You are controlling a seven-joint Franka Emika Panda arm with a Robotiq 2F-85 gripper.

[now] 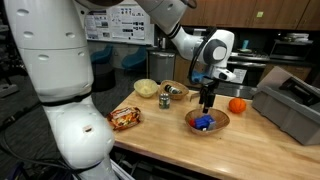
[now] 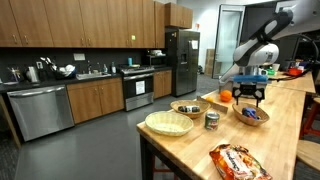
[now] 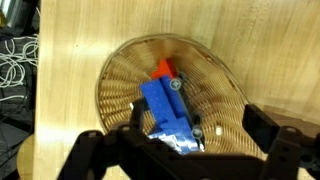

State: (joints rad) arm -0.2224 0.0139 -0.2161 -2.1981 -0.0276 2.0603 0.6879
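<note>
Wrist view: looking straight down into wicker bowl (image 3: pixel 115 70) on light wooden table (image 3: pixel 60 60). Noting gripper (image 3: pixel 178 150) directly above the bowl, with fingers (image 3: pixel 92 150) spread wide to either side and clasping nothing. Finding blue block (image 3: pixel 163 105) lying inside the bowl, long side running near to far, with small orange piece (image 3: pixel 165 68) touching its far end.

Checking both exterior views: seeing gripper (image 1: pixel 207 97) pointing down just over the same bowl (image 1: pixel 222 119), close to the contents; unable to tell whether touching. Spotting blue block (image 1: pixel 203 123) in the bowl's middle.

Logging surroundings in an exterior view: orange fruit (image 1: pixel 237 105) near the bowl on its right, grey bin (image 1: pixel 290 105) farther right at the table edge. Logging well apart to the left: snack bag (image 1: pixel 125 118) at the near edge, pale bowl (image 1: pixel 147 88) farther back, brown bowl (image 1: pixel 176 89) beside it, small can (image 1: pixel 165 101) just near of that brown bowl.
</note>
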